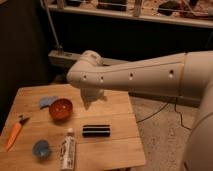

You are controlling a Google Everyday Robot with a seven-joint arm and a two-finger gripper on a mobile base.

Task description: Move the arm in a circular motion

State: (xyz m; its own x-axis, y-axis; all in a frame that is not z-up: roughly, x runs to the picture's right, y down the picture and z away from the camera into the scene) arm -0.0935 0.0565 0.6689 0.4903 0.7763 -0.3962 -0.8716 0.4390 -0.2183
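The arm (145, 75), a thick cream-white tube with small dark screw holes, reaches in from the right edge across the middle of the camera view. It ends in a rounded joint (89, 62) above the wooden table (117, 145). Below that joint hangs the gripper (92, 98), over the table's far middle, just right of a red bowl (61, 108). It touches nothing that I can see.
On the table lie a blue cloth (46, 101), an orange-handled tool (14, 135), a small blue cup (41, 148), a white bottle (67, 153) and a black bar (96, 131). A metal rail (135, 14) and a dark wall stand behind. Speckled floor (162, 135) lies at the right.
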